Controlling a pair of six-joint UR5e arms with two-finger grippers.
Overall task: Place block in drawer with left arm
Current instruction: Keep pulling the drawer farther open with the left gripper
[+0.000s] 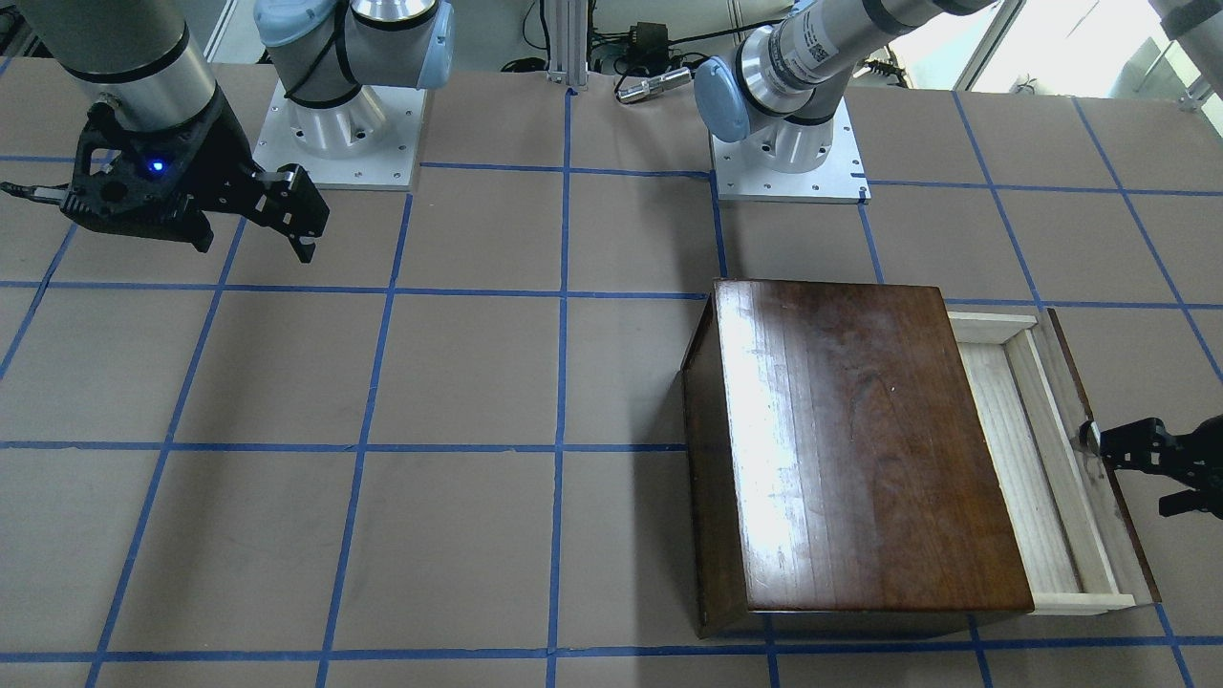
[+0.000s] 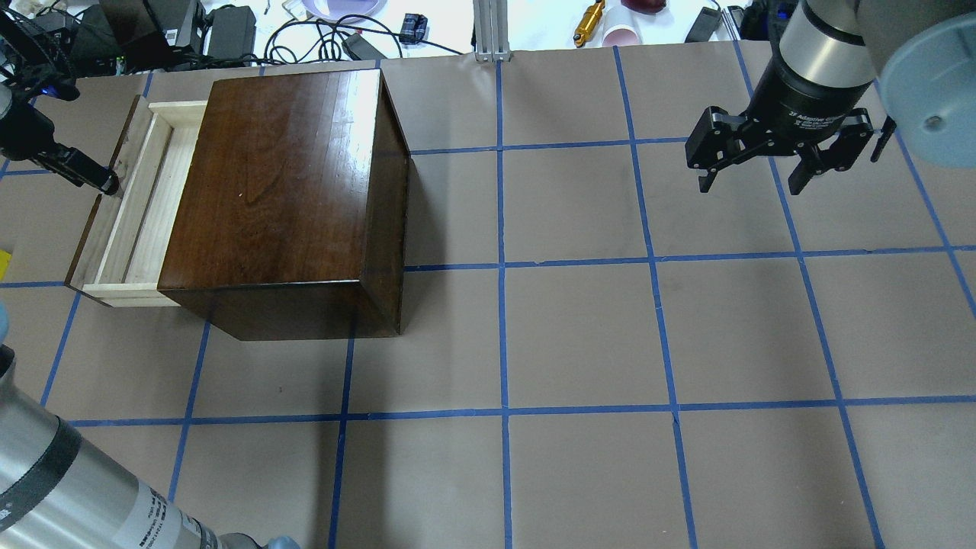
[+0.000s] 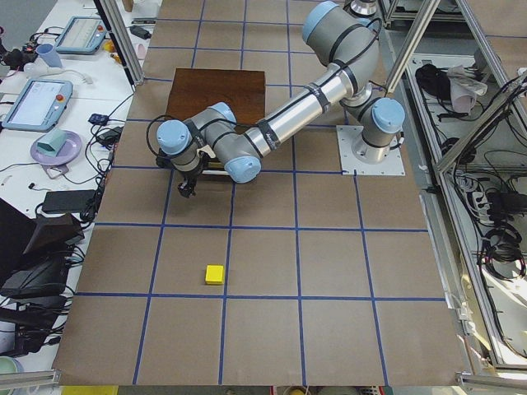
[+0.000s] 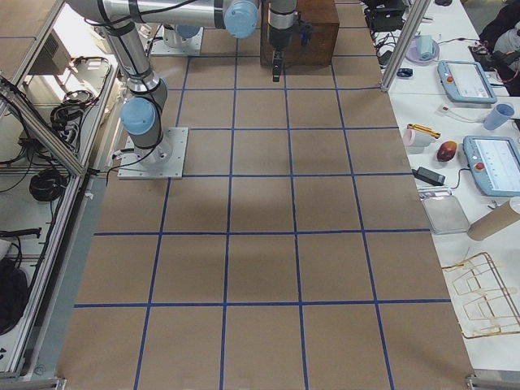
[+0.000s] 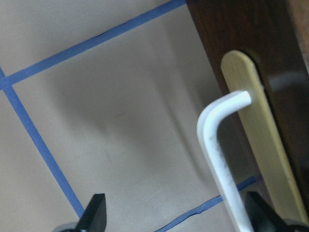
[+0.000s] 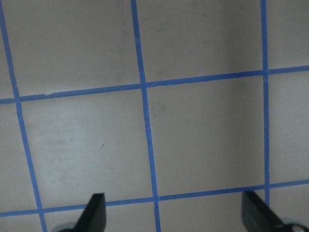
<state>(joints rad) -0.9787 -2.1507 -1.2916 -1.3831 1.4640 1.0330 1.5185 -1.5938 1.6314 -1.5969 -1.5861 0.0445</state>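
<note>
The yellow block (image 3: 215,274) lies on the table, well apart from the box; only a sliver of it (image 2: 3,264) shows at the overhead view's left edge. The drawer (image 2: 141,206) (image 1: 1013,449) stands partly pulled out of the dark-brown box casing (image 2: 282,183), and the part that shows holds nothing. My left gripper (image 1: 1134,475) (image 2: 103,181) is open at the drawer's dark front panel. One finger is right by the metal handle (image 5: 217,145), which stands between the fingertips in the left wrist view. My right gripper (image 2: 755,179) (image 1: 287,229) is open and empty, raised over the table far from the box.
Blue tape lines grid the brown table. Both arm bases (image 1: 334,134) (image 1: 788,153) are bolted at the robot's side. Cables, chargers and small items (image 2: 320,30) lie beyond the table's far edge, behind the box.
</note>
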